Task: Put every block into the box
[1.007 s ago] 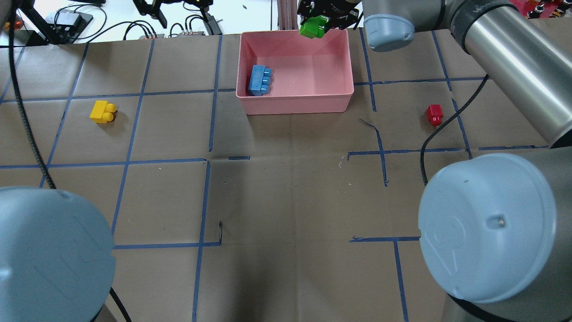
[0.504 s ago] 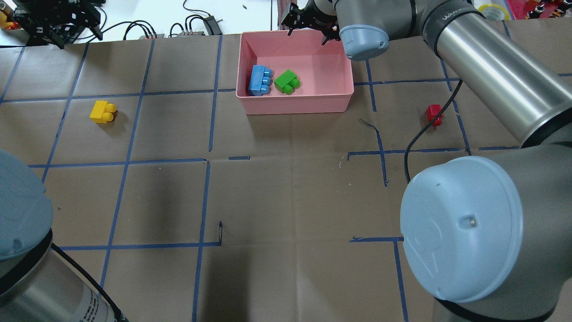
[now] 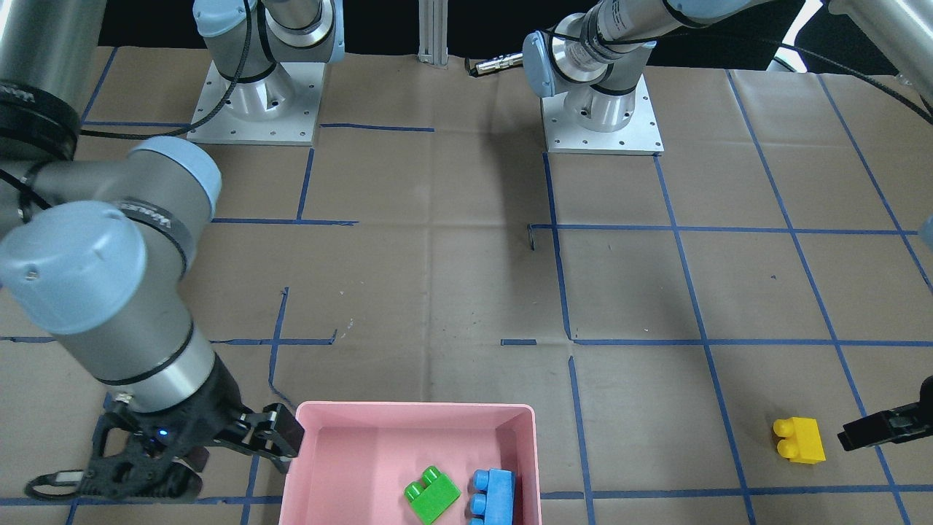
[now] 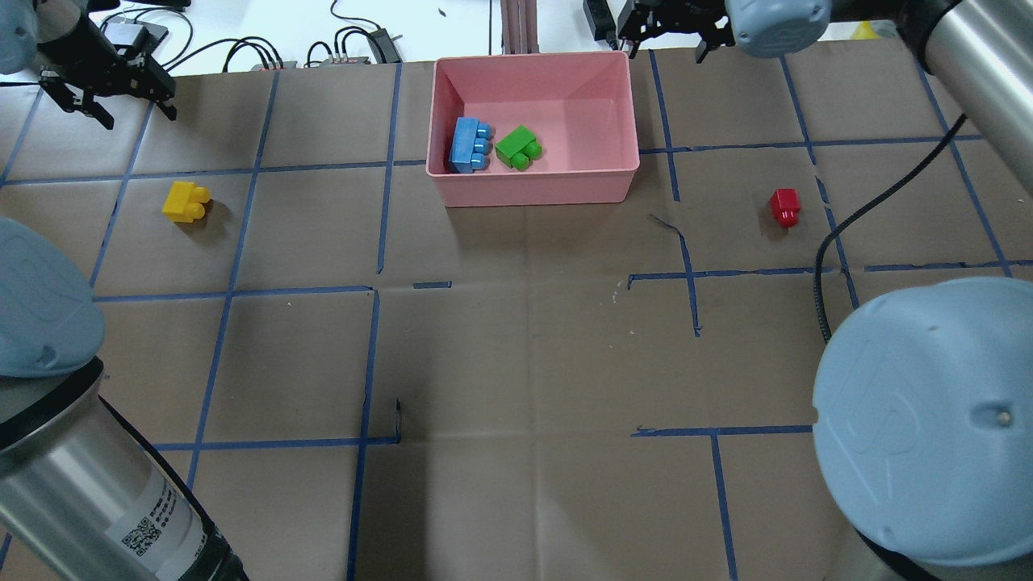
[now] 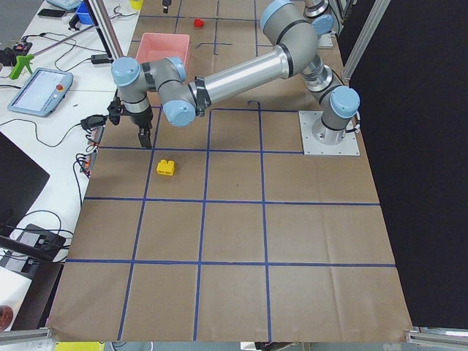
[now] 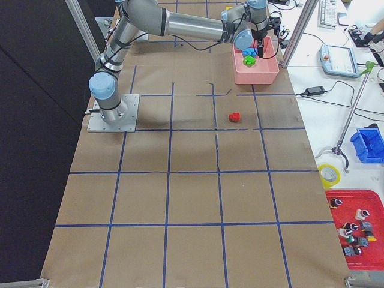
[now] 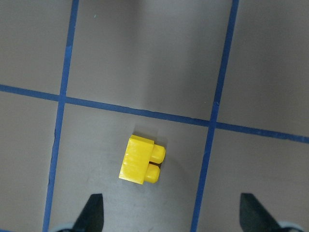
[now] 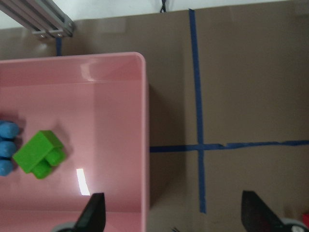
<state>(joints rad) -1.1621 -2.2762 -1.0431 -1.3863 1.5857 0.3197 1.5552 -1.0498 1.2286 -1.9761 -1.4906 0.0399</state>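
The pink box [image 4: 533, 192] stands at the table's far middle. The light-blue brick [image 4: 470, 145] and the green brick [image 4: 517, 148] lie side by side inside it, also in the front view [image 3: 431, 495]. The yellow brick [image 4: 186, 202] lies on the paper at the left. The red brick [image 4: 784, 206] lies at the right. My left gripper [image 4: 139, 117] is open and empty, above and beyond the yellow brick [image 7: 141, 166]. My right gripper [image 4: 666, 52] is open and empty, over the paper by the box's far right corner [image 8: 137, 60].
Brown paper with blue tape lines covers the table. Cables and small devices [image 4: 121, 36] lie beyond the far edge. An aluminium post [image 4: 516, 24] stands behind the box. Both arms' large elbow joints [image 4: 920, 420] fill the near corners of the overhead view.
My right gripper let go of the green brick, which now lies in the box beside the blue one, and moved right past the box's corner. My left gripper shifted left, nearer the yellow brick.
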